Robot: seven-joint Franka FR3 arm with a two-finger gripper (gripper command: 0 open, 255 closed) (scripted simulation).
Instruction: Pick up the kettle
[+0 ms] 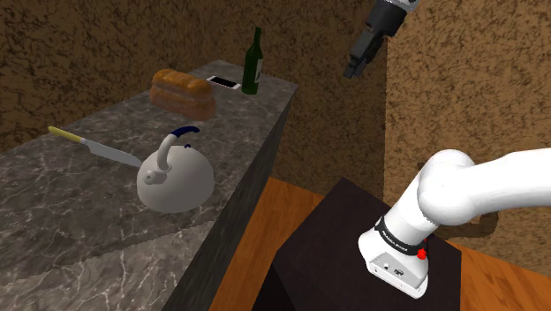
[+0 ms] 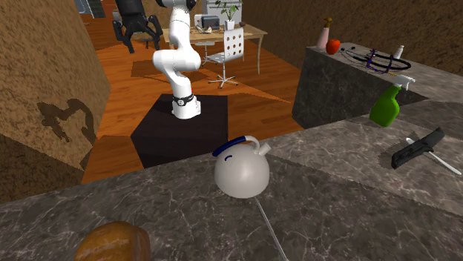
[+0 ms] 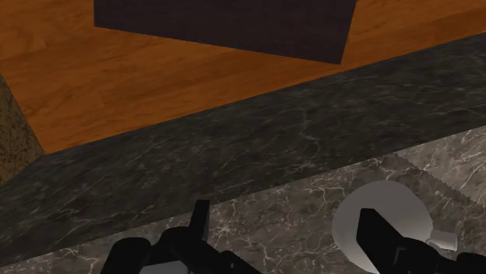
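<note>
A pale rounded kettle (image 1: 177, 174) with a blue handle and a short spout stands upright on the dark marble counter (image 1: 88, 234), close to its front edge. It also stands mid-counter in the second exterior view, kettle (image 2: 241, 173). My black gripper (image 1: 356, 69) hangs high in the air, well off the counter's edge and to the shoulder view's right of the kettle. Its fingers are apart with nothing between them, gripper (image 2: 139, 35). From the wrist, the open gripper (image 3: 288, 232) looks down on the counter edge, one finger partly covering the kettle (image 3: 385, 196).
Behind the kettle lie a yellow-handled knife (image 1: 93, 147), a loaf of bread (image 1: 183, 93), a phone (image 1: 223, 82) and a green bottle (image 1: 253, 62). A green spray bottle (image 2: 386, 106) and a black tool (image 2: 418, 148) lie farther along. The dark stand (image 1: 335, 247) sits on the wooden floor.
</note>
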